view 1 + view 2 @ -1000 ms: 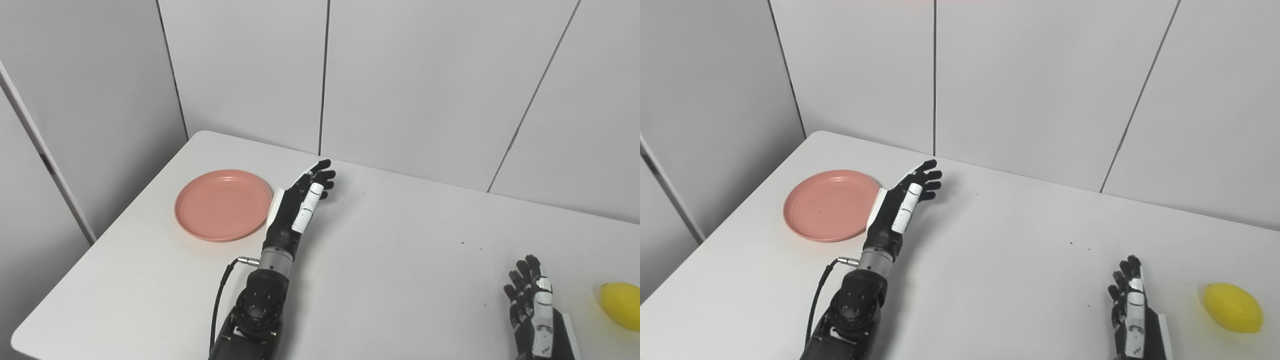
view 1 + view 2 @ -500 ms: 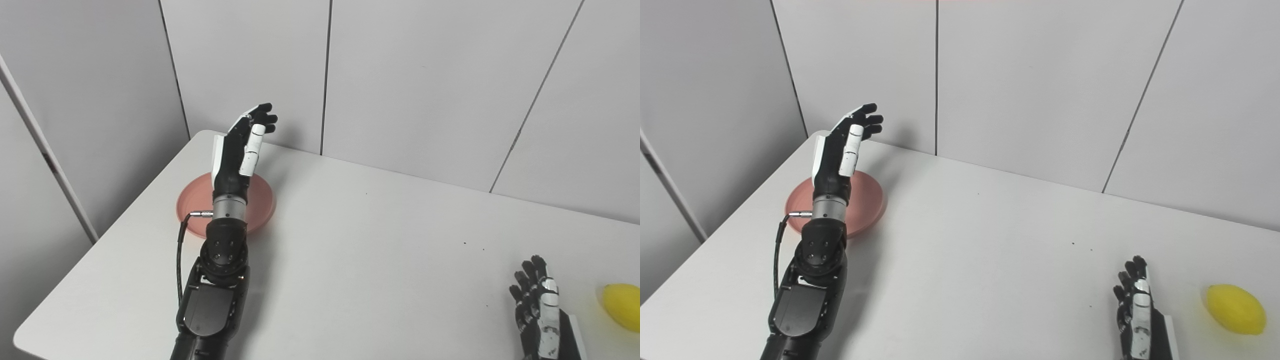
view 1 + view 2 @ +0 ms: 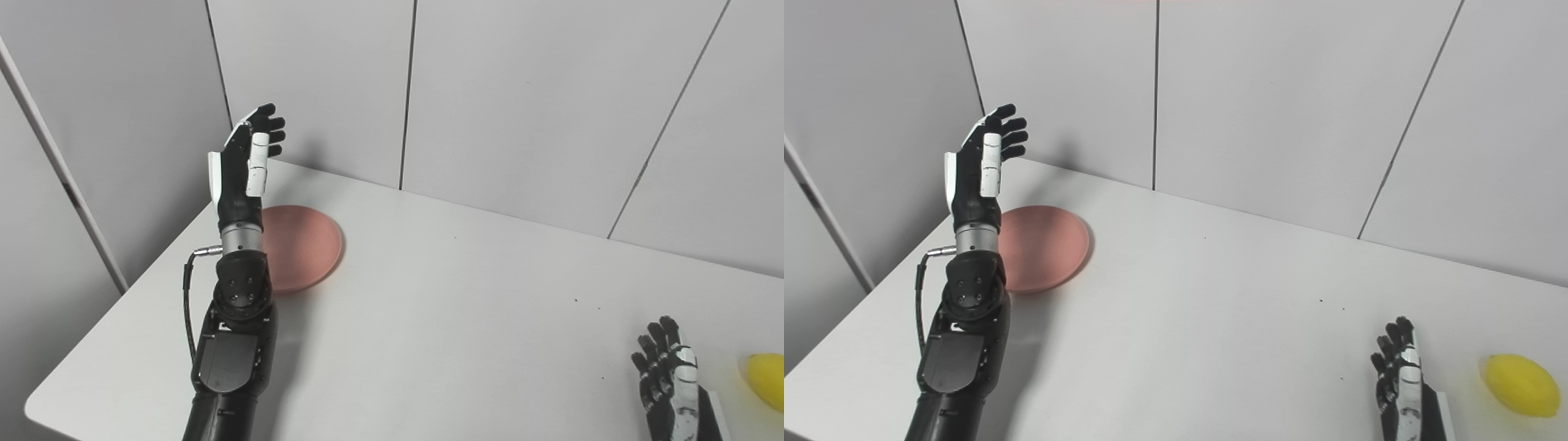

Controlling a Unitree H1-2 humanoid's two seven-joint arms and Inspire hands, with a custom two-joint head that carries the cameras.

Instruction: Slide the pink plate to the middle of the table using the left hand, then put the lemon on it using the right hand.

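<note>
A pink plate [image 3: 306,245] lies flat on the white table [image 3: 465,318] near its far left corner; it also shows in the right eye view [image 3: 1047,245]. My left hand [image 3: 248,162] is open and empty, raised well above the table over the plate's left side, and its forearm hides part of the plate. A yellow lemon [image 3: 1521,386] lies at the table's right near edge, partly cut off in the left eye view [image 3: 768,380]. My right hand [image 3: 1399,383] is open and empty, resting low on the table just left of the lemon, apart from it.
Grey wall panels [image 3: 502,92] stand close behind the table's far edge. The table's left edge [image 3: 122,306] runs near my left arm. A black cable [image 3: 187,306] loops off the left wrist.
My left hand has risen and swung left, from beside the plate's right rim to high above its left side. The camera has shifted slightly. The plate, lemon and right hand stay put.
</note>
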